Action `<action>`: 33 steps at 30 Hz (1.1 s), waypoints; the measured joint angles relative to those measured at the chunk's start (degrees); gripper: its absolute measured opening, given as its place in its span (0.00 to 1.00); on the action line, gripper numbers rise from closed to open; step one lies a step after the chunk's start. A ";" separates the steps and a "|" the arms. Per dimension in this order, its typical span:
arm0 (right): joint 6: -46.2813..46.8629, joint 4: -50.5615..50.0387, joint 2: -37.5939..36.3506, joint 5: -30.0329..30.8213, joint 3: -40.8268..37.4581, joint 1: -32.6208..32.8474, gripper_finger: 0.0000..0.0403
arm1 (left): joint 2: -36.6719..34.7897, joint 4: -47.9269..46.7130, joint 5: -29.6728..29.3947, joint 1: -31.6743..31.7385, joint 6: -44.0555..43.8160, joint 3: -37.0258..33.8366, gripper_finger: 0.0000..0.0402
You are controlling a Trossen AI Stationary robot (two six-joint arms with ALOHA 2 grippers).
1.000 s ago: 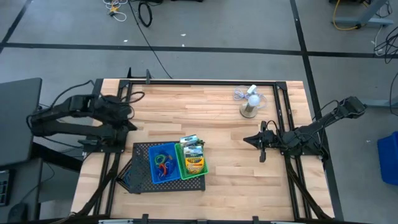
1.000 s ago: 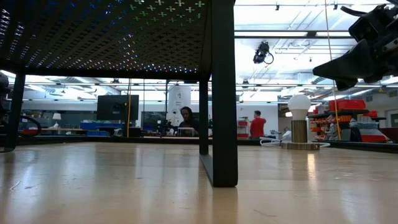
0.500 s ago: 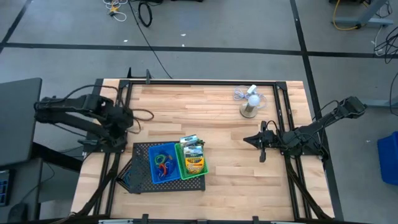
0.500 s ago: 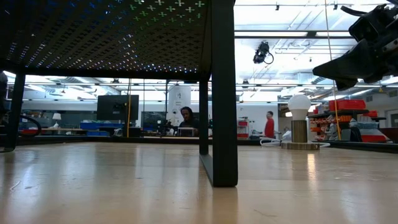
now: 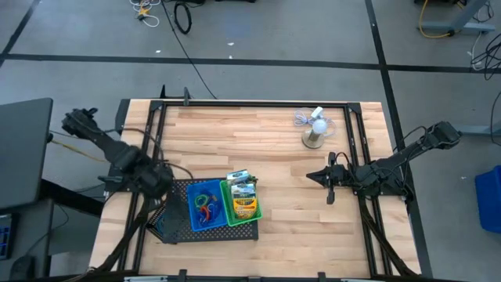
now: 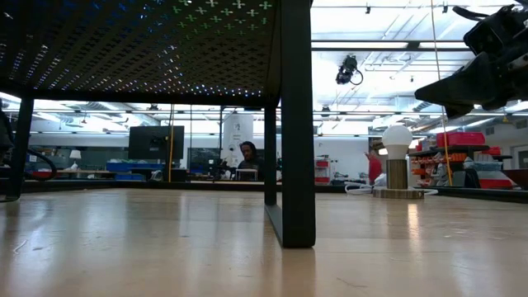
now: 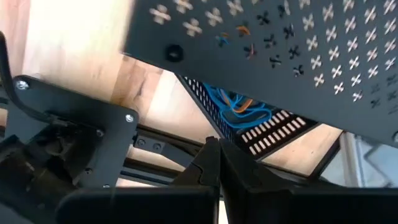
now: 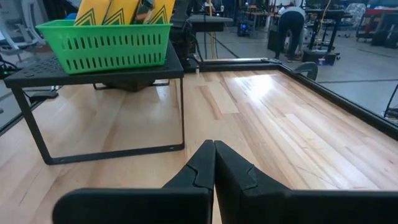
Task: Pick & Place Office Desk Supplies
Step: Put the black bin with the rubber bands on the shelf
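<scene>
The high view looks straight down on the whole bench (image 5: pixel 297 227) and both arms. The low view sits at bench level, close under the mesh tray (image 6: pixel 148 41), facing the room beyond. The left wrist view looks from very near at the tray's top side — blue cable shows in a black mesh holder beside it. The right wrist view looks level across the bench at the green bin (image 8: pixel 102 43), which the high view shares.

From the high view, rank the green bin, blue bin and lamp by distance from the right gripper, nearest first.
From the right gripper:
1. Lamp, toward the table's far edge.
2. Green bin, on the mesh tray.
3. Blue bin, beside it, farther left.
</scene>
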 joint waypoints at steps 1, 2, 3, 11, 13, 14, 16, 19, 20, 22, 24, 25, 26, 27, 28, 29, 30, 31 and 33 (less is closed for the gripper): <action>-0.28 0.00 0.01 0.00 0.00 0.00 0.02 | 1.08 0.49 -0.13 -1.04 -0.34 0.00 0.00; -0.77 0.03 0.00 0.00 0.00 0.00 0.02 | 2.25 1.20 -0.17 -1.82 -0.38 -0.02 0.00; -1.10 0.06 0.00 0.00 0.00 0.00 0.02 | 3.45 1.70 -0.19 -2.33 -0.30 -0.02 0.00; -1.55 1.36 0.00 0.00 0.00 0.00 0.02 | 8.56 5.41 -1.29 -2.83 1.65 -0.09 0.00; -1.53 1.36 0.00 -0.03 0.00 0.01 0.02 | 8.50 6.81 -2.49 -2.85 2.16 -0.09 0.00; -1.51 1.36 0.00 -0.04 0.00 0.00 0.02 | 8.50 7.41 -2.86 -2.87 2.48 -0.09 0.00; -1.51 1.36 0.00 -0.06 0.00 0.00 0.02 | 8.50 8.89 -3.30 -2.87 3.04 -0.09 0.00; -1.51 1.36 0.00 -0.07 0.00 0.00 0.02 | 8.50 9.04 -4.31 -2.85 3.78 -0.09 0.00; -1.51 1.36 0.00 -0.07 0.00 0.00 0.02 | 8.50 9.22 -4.61 -2.87 4.13 -0.09 0.00; -1.51 1.36 0.00 -0.07 0.00 0.02 0.02 | 8.50 10.07 -5.09 -2.87 4.96 -0.09 0.00; -1.51 1.36 0.00 -0.07 0.00 0.00 0.02 | 8.50 10.82 -6.01 -2.86 5.55 -0.09 0.00; -1.52 1.36 0.00 -0.07 0.00 0.01 0.02 | 8.55 11.09 -6.47 -2.79 5.86 -0.09 0.00; -1.52 1.36 0.00 -0.07 0.00 0.00 0.02 | 8.73 11.30 -6.78 -2.69 6.22 -0.09 0.00; -1.52 1.36 0.00 -0.07 0.00 0.00 0.02 | 8.95 11.42 -6.94 -2.54 6.86 -0.09 0.00; -1.51 1.36 0.00 -0.07 0.00 0.00 0.02 | 9.20 11.44 -7.11 -2.32 7.19 -0.09 0.00; -1.52 1.36 0.00 -0.07 0.00 0.00 0.02 | 9.44 11.53 -7.30 -2.15 7.52 -0.09 0.00; -1.53 1.36 0.00 -0.07 0.00 0.02 0.02 | 9.70 11.69 -7.32 -1.97 8.07 -0.09 0.00; -1.53 1.36 0.00 -0.07 0.00 0.00 0.02 | 9.94 11.98 -7.36 -1.81 8.55 -0.09 0.00; -1.53 1.36 0.00 -0.07 0.00 0.00 0.02 | 10.42 13.09 -7.43 -1.26 9.86 -0.09 0.00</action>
